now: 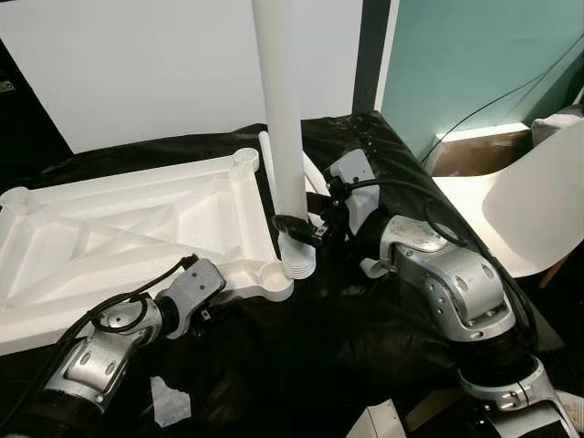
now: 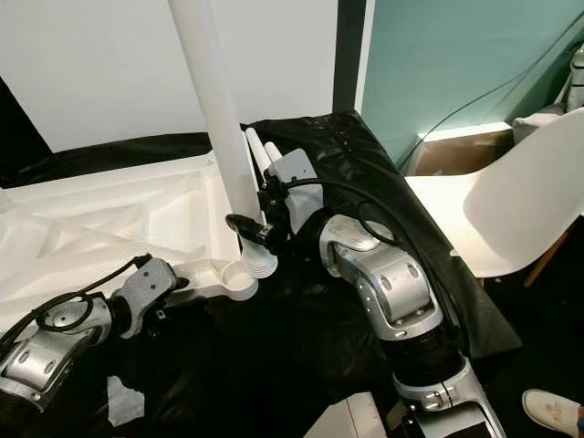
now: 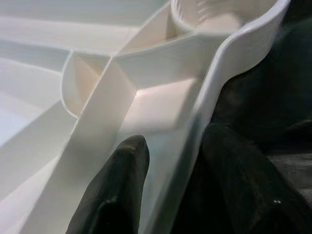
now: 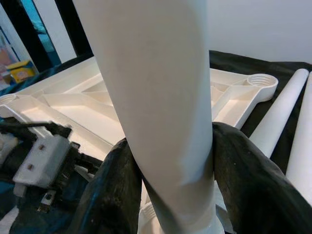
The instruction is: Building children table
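Note:
The white children's tabletop [image 1: 119,228] lies upside down on black cloth, ribbed underside up. My left gripper [image 3: 175,141] is shut on its near rim, one finger [image 3: 122,165] inside the wall and the other outside. My right gripper [image 4: 170,141] is shut on a white table leg [image 1: 283,109], held nearly upright. The leg's threaded end [image 1: 297,263] sits just right of the near right corner socket [image 1: 272,272], touching or nearly touching its rim. In the left eye view the right gripper [image 1: 297,228] clasps the leg low down.
Two more white legs [image 1: 310,173] lie on the cloth behind the right arm. Another threaded socket [image 4: 262,80] is at the far corner. A white chair [image 1: 538,201] and a cardboard box [image 1: 474,151] stand to the right. A shoe [image 2: 552,411] lies on the floor.

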